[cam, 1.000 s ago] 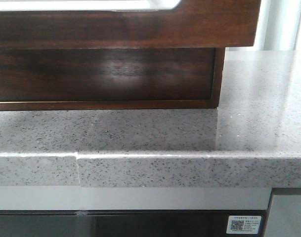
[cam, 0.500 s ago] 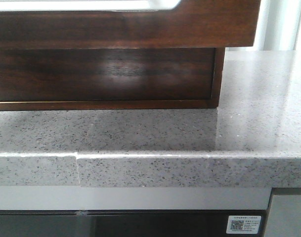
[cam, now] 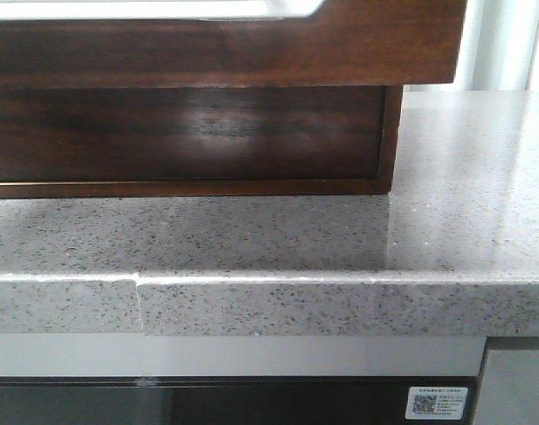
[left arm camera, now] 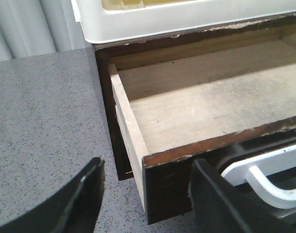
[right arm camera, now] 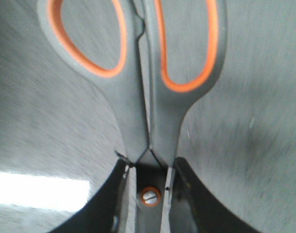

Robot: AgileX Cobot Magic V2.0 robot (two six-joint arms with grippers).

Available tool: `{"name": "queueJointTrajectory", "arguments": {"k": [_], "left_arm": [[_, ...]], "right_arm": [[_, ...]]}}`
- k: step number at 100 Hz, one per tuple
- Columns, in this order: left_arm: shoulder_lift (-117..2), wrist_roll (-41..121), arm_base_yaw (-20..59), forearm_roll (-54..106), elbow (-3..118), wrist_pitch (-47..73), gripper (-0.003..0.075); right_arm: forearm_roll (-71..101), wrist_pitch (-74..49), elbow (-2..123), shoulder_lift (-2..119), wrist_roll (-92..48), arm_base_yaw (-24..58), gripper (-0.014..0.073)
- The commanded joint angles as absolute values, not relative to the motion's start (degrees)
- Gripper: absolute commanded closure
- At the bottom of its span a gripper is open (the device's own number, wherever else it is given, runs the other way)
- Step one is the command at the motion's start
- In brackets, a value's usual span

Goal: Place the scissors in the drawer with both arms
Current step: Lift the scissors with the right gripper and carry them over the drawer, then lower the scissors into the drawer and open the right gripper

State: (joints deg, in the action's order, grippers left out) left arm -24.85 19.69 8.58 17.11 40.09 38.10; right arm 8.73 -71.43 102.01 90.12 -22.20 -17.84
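— So where are the scissors (right arm camera: 138, 97) sitting right now?

— Filling the middle of the right wrist frame. The right claw (right arm camera: 147, 194) is pinching them narrowly around the pivot screw, low centre, with the grey and orange handles pointing toward the top. The background is blurring, so I am judging the arm is travelling.

— And the drawer (left arm camera: 201, 111)?

— Standing open across the right half of the left wrist frame, bare wood inside, nothing in it. In the front view only its dark face is showing, upper left, above the counter (cam: 340, 239).

— What is the left claw (left arm camera: 145, 196) doing?

— Gaping wide at the bottom of its frame, holding nothing, one finger just beside the drawer's front corner and the white handle (left arm camera: 264, 177) at lower right.

— What is worrying you, then?

— Mostly the grip. Pinching so near the pivot is leaving the heavy handles free, so the scissors may be swinging or slipping during travel. Also, the handles could be catching the drawer's front wall or the white part (left arm camera: 186, 19) above it if the approach is coming in low. And the left claw, being that close, might be nudging the drawer partly shut.
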Motion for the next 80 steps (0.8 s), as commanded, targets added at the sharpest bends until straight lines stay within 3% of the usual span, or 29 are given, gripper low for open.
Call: {"name": "queueJointTrajectory", "arguments": {"k": [1,18,38,59,80], "left_arm": [[-25.2,19.0,8.9,18.0,41.5,33.4,0.0344],[-25.2,19.0,8.9,18.0,41.5,33.4,0.0344],[-25.2,19.0,8.9,18.0,41.5,33.4,0.0344],[-25.2,19.0,8.9,18.0,41.5,33.4,0.0344],[-25.2,19.0,8.9,18.0,41.5,33.4,0.0344]], "right_arm": [[11.2,-74.5,107.3,84.0,-23.9,-15.4,0.0586],[11.6,-74.6,113.5,78.6,-25.2,-6.6,0.0586],[11.6,-73.3,118.0,75.6,-27.8,10.3,0.0586],[11.6,-72.6,118.1,77.4,-34.3,29.4,0.0586],[11.0,-73.2,118.1,83.7,-39.7,38.5,0.0586]]}}
